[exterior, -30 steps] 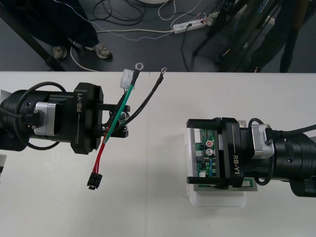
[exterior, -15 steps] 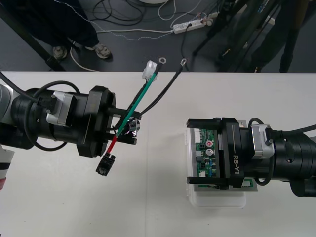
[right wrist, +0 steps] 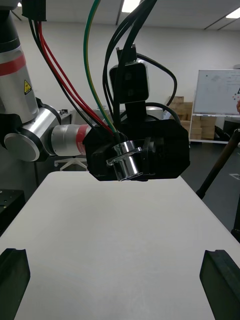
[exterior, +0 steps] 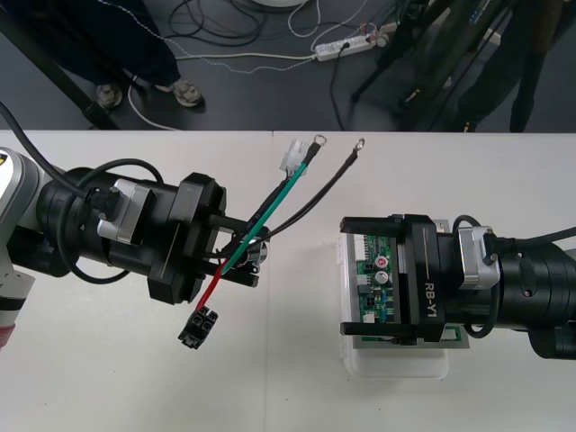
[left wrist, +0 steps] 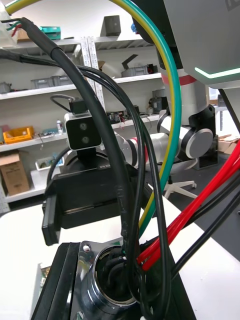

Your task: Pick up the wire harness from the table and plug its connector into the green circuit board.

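The left tool [exterior: 238, 256] clamps the wire harness [exterior: 268, 209] at its metal socket [right wrist: 126, 161], raised off the surface [exterior: 270, 378]; the black plug [exterior: 199, 327] hangs free; the right tool [exterior: 349, 274], fingers wide, hovers over the green circuit board [exterior: 371, 281].

light table [exterior: 288, 369], white base [exterior: 396, 364] on its right side, green circuit board [exterior: 369, 292] apparently set atop it
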